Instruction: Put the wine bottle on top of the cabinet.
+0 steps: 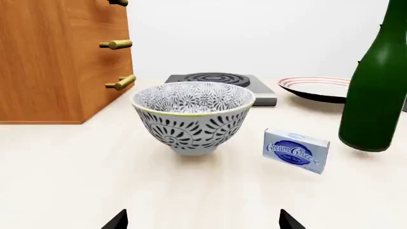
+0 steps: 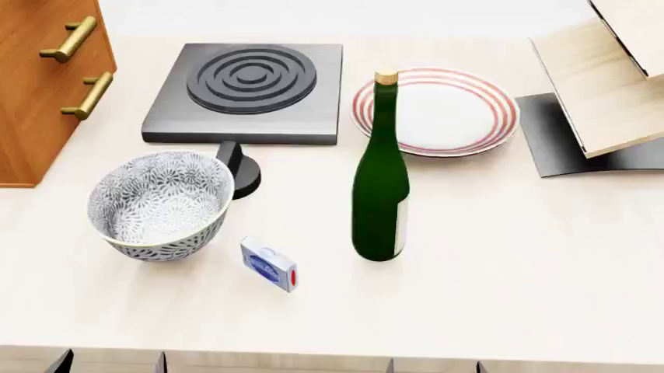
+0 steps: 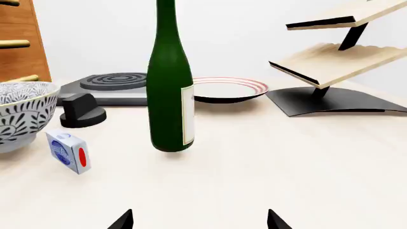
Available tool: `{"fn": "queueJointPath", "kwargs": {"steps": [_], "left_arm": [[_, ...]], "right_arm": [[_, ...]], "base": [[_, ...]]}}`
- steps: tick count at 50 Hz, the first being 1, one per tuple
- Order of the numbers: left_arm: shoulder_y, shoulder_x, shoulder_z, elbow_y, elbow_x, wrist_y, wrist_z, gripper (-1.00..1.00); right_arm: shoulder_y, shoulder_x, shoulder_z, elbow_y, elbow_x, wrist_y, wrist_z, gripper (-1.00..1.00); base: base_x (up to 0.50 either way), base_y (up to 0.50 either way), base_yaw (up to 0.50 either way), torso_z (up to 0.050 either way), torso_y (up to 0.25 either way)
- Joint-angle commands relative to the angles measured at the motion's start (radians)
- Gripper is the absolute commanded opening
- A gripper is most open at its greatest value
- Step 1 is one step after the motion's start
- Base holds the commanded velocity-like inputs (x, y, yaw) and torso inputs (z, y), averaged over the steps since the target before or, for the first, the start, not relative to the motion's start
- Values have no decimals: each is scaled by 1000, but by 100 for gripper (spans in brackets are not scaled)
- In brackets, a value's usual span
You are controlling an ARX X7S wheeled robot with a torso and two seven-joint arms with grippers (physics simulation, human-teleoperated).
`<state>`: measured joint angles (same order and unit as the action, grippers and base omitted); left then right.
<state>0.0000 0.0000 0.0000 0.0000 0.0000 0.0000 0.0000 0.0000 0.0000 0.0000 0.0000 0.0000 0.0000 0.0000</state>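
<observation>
Right of the bowl (image 2: 161, 203), wine bottle (image 2: 381, 194) stands upright: slick, fragile, top-heavy; my right pincer (image 3: 198, 220), spread and empty, should grip mid-body.

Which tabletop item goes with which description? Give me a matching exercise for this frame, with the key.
Things:
1. wine bottle
2. patterned bowl
3. cream cheese box
4. striped plate

Descriptions:
A. blue and white, lying between the bowl and the bottle
B. red-ringed rim, behind the bottle
C. standing upright, dark green
D. nearest the cabinet, empty

Pairs: 1-C, 2-D, 3-A, 4-B
</observation>
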Motion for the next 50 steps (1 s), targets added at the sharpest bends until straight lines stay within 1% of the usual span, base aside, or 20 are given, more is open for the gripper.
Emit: {"fn": "queueJointPath", "kwargs": {"steps": [1,7,9,10,13,22,26,28,29,32,35,39,43,44,48,50], "left_arm": [[-1,-28,32,-1,-28,1,-32,100],[-7,-44,52,-18,-35,0,-52,100],[-8,-50,60,-14,-22,-18,-67,100],[-11,-55,74,-12,9,-53,-82,100],[-10,-54,66,-15,-37,-25,-70,100],[-8,-68,86,-5,-48,-31,-83,100],[-13,-73,91,-24,-55,-16,-86,100],[1,-77,97,6,-79,18,-65,100],[4,-83,106,18,-50,-1,-81,100],[15,-85,105,57,-74,-9,-76,100],[29,-93,110,106,-68,-31,-88,100],[40,-111,135,158,-13,-41,-111,100],[49,-114,142,209,-26,-74,-112,100],[51,-116,150,256,-27,-94,-107,100],[55,-126,160,378,-28,-159,-110,100],[56,-128,162,401,-29,-171,-114,100]], "right_arm": [[0,14,-19,0,14,0,19,100],[4,35,-50,5,25,14,49,100],[10,40,-52,19,32,11,55,100],[13,42,-55,26,34,7,58,100],[13,47,-62,26,38,7,68,100],[14,62,-80,24,45,12,91,100],[14,67,-87,27,48,7,100,100],[14,67,-86,25,58,2,103,100],[11,72,-91,13,48,2,108,100],[-1,78,-98,-33,39,12,121,100],[-8,81,-107,-78,35,32,129,100],[-17,84,-113,-143,42,51,136,100],[-22,92,-118,-216,44,86,145,100],[-24,96,-120,-277,44,114,146,100],[-25,104,-120,-399,56,176,153,100],[-23,109,-123,-427,57,194,155,100]], "base": [[0,0,0,0,0],[0,0,0,0,0],[0,0,0,0,0],[0,0,0,0,0],[0,0,0,0,0],[0,0,0,0,0],[0,0,0,0,0],[0,0,0,0,0],[0,0,0,0,0],[0,0,0,0,0],[0,0,0,0,0],[0,0,0,0,0],[0,0,0,0,0],[0,0,0,0,0],[0,0,0,0,0],[0,0,0,0,0]]}}
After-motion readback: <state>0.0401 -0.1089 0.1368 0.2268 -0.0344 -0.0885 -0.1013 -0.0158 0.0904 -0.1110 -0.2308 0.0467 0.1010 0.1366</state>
